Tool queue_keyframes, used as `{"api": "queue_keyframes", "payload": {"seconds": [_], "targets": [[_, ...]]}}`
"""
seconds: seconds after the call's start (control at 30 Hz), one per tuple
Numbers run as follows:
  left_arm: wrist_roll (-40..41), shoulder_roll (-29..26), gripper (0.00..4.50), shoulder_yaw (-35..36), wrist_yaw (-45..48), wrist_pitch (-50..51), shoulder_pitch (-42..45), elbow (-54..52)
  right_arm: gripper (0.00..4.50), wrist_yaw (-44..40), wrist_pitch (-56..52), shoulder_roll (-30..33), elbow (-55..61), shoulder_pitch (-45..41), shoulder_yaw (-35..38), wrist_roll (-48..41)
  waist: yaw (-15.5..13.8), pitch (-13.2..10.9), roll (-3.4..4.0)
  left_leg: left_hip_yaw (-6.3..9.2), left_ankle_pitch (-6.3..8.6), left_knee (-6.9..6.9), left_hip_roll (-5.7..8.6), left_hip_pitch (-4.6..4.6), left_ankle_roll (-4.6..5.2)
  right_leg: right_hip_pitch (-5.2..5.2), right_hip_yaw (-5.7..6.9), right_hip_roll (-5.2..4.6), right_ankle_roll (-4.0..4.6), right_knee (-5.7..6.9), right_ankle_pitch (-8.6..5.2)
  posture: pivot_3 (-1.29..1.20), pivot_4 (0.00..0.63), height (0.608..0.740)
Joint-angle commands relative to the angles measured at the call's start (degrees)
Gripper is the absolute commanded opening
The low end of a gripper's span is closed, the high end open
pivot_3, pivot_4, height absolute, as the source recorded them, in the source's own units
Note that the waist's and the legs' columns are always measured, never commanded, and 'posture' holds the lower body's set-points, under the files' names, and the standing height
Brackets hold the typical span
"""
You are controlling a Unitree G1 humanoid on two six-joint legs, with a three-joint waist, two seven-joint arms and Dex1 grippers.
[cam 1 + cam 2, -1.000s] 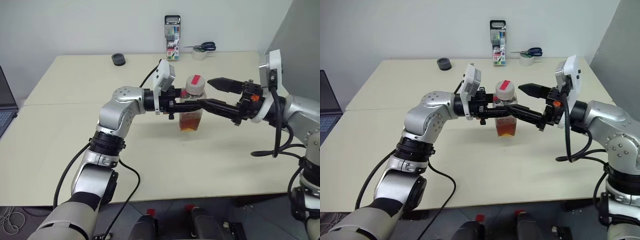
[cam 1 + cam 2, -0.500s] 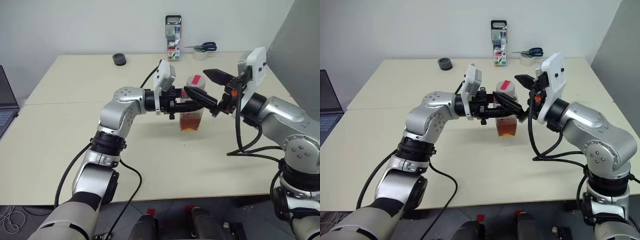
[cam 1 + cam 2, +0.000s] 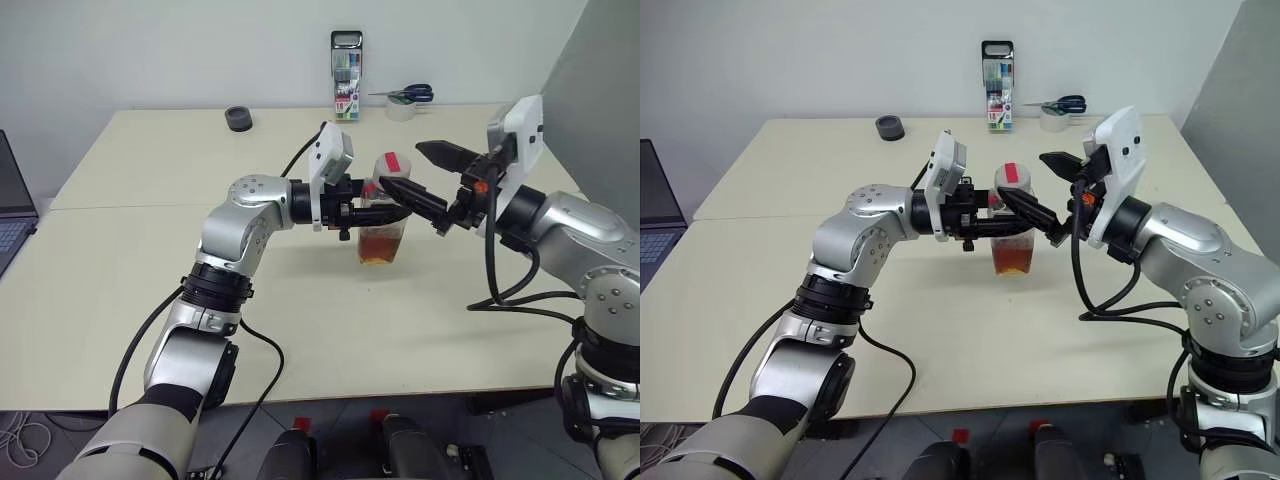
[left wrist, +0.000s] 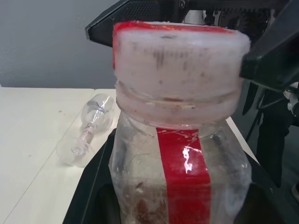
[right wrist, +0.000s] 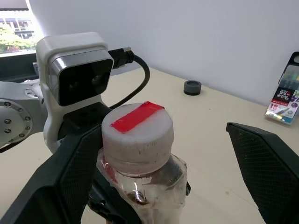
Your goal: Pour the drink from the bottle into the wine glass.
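Jaws: left gripper [image 3: 372,208] clamps the bottle [image 3: 383,222] upright above the table [image 3: 130,250]; right gripper [image 3: 418,170] spread wide either side of the cap [image 5: 137,131], not yet gripping. One bottle, drink [image 3: 380,244] filling its lower part. One wine glass [image 4: 88,130] lies on its side. Thin plastic likely light and squashy; ridged cap is the hold. Glass fragile, stem the safest hold.

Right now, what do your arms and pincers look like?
Both arms are built of rounded silver-grey segments with black joints, and loose black cables run along them. Each wrist carries a white camera box. The left gripper and right gripper have black, tapering, textured fingers; the right shows small orange parts.
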State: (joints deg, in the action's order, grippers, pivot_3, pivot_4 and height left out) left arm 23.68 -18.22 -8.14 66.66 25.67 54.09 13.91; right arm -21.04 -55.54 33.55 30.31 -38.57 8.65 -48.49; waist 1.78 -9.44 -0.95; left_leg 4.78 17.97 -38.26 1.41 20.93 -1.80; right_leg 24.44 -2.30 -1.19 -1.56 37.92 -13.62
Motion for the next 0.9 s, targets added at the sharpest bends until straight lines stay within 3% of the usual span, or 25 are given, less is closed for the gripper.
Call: {"api": "queue_keyframes", "payload": {"seconds": [0.03, 0.33, 0.63, 0.9], "targets": [[0.86, -0.21, 1.9, 1.2, 0.21, -1.17, 0.56, -3.27, 4.49, 1.05, 0.29, 0.99, 0.54, 0.42, 3.07, -0.16, 0.0, 0.0, 0.0, 0.0, 0.0, 0.0, 0.0, 0.0, 0.0, 0.0, 0.0, 0.0, 0.0, 0.0, 0.0, 0.0, 0.15, 0.74], [0.79, -0.24, 1.9, 1.31, -0.4, -1.14, 0.04, -4.04, 4.49, -0.44, -1.55, 0.12, 2.84, 1.2, 3.05, -9.1, 0.0, 0.0, 0.0, 0.0, 0.0, 0.0, 0.0, 0.0, 0.0, 0.0, 0.0, 0.0, 0.0, 0.0, 0.0, 0.0, 0.15, 0.74], [0.72, -0.48, 1.9, 1.32, -0.72, -1.01, -0.1, -4.32, 4.49, 1.69, 5.93, -3.92, -3.69, -3.87, -2.09, 1.43, 0.03, 0.0, 0.0, 0.0, -0.01, -0.02, 0.01, -0.01, -0.01, 0.0, 0.0, 0.01, 0.0, 0.02, 0.0, 0.0, 0.15, 0.74], [0.68, -0.93, 1.9, 1.19, -0.74, -0.89, -0.14, -4.37, 4.49, -0.03, 6.32, -2.49, -3.41, -1.45, -0.99, 2.58, 0.0, 0.0, 0.0, 0.0, -0.01, -0.01, 0.0, 0.01, -0.02, 0.0, 0.0, 0.0, 0.0, 0.0, 0.0, 0.0, 0.15, 0.74]]}}
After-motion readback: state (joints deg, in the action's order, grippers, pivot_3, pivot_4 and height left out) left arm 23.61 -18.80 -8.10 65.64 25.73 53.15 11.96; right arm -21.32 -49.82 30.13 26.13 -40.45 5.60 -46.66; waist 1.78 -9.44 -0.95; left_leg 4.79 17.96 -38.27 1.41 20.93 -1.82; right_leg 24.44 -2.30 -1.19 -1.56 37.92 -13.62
